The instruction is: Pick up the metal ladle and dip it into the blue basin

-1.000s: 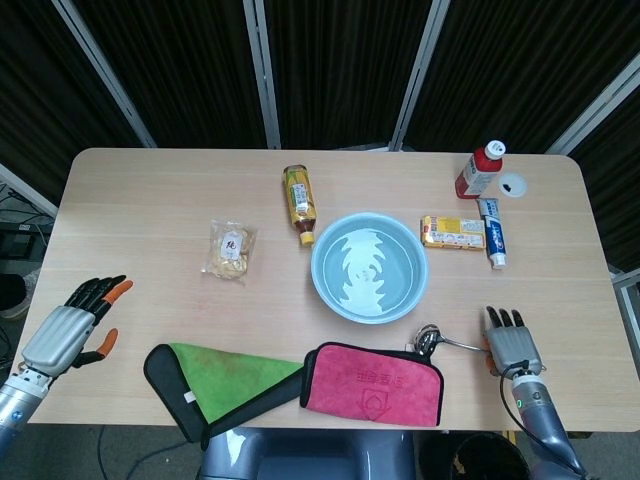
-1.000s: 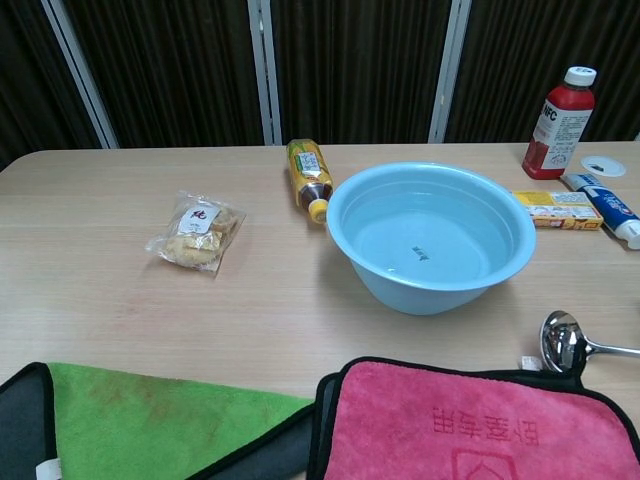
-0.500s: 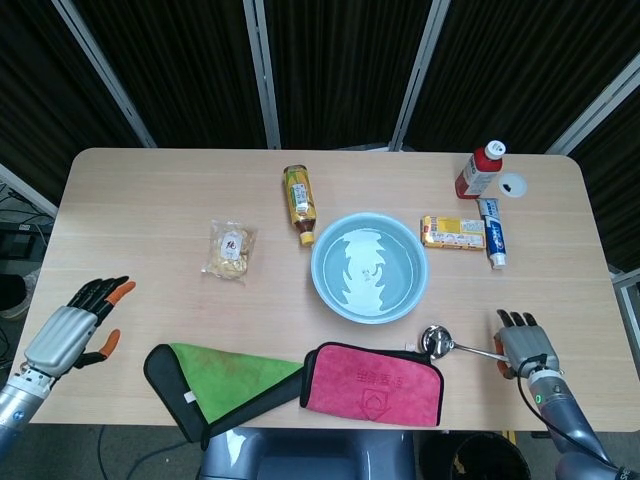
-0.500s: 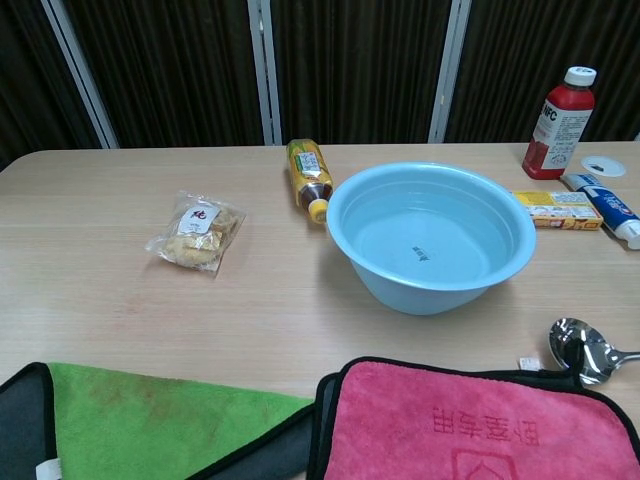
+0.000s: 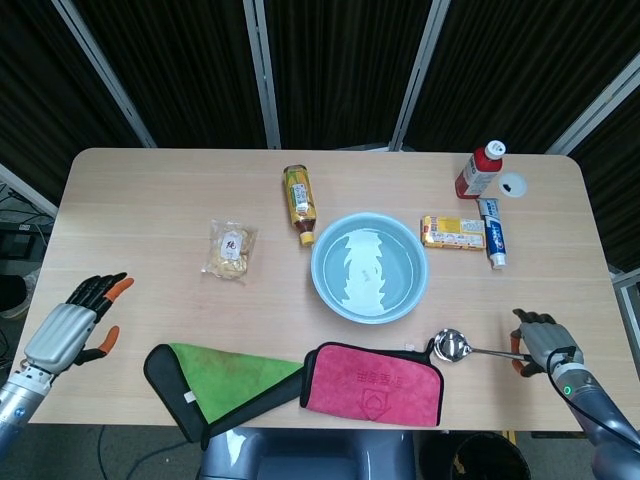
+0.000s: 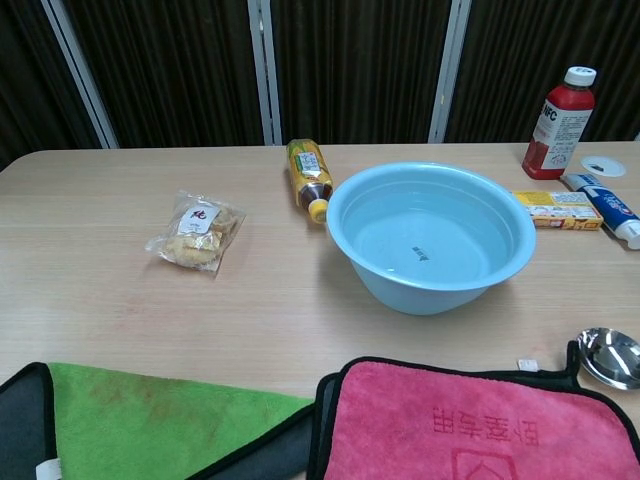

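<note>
On the table (image 5: 150, 210), the blue basin (image 5: 369, 267) sits mid-board as before, while the ladle (image 5: 468, 348) has shifted rightward and nearer the front edge since a second ago, its bowl now beside the pink cloth's (image 5: 372, 383) right corner. Its handle runs into the right hand (image 5: 541, 342), whose fingers curl around the end, gripping it. Far off, the left hand (image 5: 78, 324) hovers with fingers spread, holding nothing.
</note>
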Available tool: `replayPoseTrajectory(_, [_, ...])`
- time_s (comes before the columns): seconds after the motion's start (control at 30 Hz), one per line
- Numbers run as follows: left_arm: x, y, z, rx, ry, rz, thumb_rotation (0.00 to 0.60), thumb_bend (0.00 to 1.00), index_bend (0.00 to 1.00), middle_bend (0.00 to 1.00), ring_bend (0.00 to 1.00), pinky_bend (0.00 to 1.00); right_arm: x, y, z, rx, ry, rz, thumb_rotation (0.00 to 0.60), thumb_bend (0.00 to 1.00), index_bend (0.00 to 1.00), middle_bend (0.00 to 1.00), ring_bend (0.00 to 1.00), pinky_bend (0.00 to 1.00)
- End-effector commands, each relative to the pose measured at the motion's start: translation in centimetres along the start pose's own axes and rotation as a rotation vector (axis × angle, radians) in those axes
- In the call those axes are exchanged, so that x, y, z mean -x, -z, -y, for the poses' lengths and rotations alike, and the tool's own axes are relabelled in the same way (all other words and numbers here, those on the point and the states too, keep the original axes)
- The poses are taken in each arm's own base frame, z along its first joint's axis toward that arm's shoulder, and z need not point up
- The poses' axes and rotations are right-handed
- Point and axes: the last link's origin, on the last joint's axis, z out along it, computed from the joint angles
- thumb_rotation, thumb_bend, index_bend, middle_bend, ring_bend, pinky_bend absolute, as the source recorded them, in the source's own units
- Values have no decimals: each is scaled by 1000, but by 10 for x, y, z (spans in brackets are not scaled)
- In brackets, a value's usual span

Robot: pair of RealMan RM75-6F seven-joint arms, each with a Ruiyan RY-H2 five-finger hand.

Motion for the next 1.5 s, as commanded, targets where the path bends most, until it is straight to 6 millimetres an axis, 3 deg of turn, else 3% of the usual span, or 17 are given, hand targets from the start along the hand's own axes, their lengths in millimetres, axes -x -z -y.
replayPoseTrajectory(0.03, [1,-2,0,3,1,8,600,581,0,0,0,0,-6,9,-3,-23,-39,18,600,460,644,11,0,0])
replayPoseTrajectory(0.77, [6,-6,-2,-9,-18,12,600,587,0,0,0,0,-45,36,-34,-35,-210,139,600,462,644,11,0,0])
replayPoseTrajectory(1.03, [6,-5,-5,0,-17,9,600,587,0,0,0,0,-66,58,-42,-26,-207,94,600,461,644,12,0,0])
replayPoseTrajectory(1.23, [4,-4,-3,-3,-9,-1,600,589,0,0,0,0,-95,84,-24,-59,-156,60,600,461,644,12,0,0])
replayPoseTrajectory(1.5, [3,-3,-2,-6,-3,6,600,587,0,0,0,0,-107,92,6,-114,-124,102,600,462,644,13,0,0])
